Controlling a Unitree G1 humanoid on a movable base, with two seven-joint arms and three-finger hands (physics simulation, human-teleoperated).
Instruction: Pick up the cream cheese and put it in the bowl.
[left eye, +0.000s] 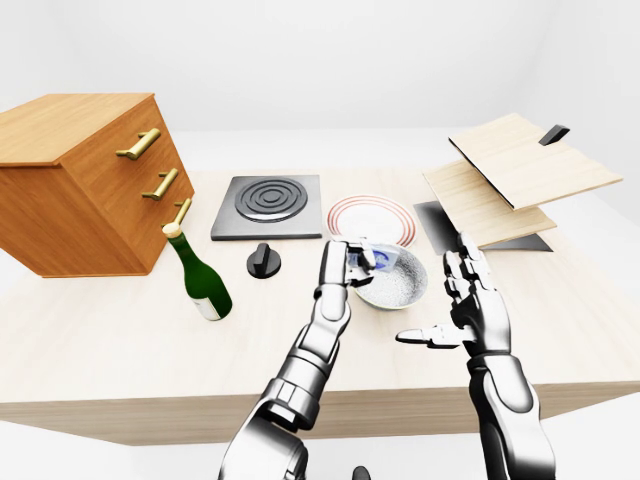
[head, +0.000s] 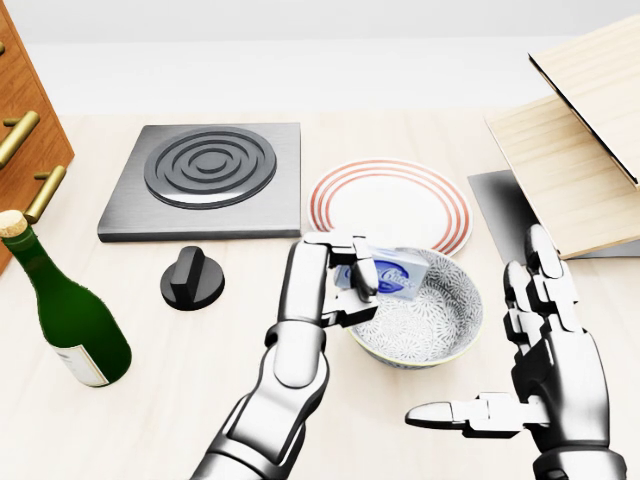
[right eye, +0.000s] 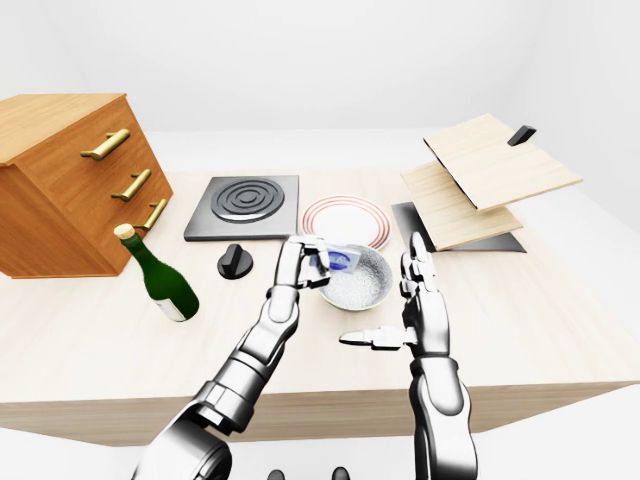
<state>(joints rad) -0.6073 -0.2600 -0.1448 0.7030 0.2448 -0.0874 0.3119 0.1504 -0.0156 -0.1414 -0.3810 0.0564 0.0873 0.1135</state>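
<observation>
The cream cheese (head: 390, 274) is a small white and blue box, tilted, held over the left part of the patterned bowl (head: 440, 330) in the head view. My left hand (head: 340, 285) is shut on the box, fingers curled round its left end, wrist left of the bowl. My right hand (head: 520, 370) hovers open to the right of the bowl, thumb (head: 450, 413) pointing left, holding nothing. The box's left end is hidden behind the fingers.
A red-ringed plate (head: 390, 205) lies just above the bowl. A hotplate (head: 210, 175) and a black knob (head: 192, 278) sit to the left, a green bottle (head: 65, 320) at far left, a wooden drawer cabinet (left eye: 85, 180) beyond it. Stacked wooden boards (head: 575, 160) stand right.
</observation>
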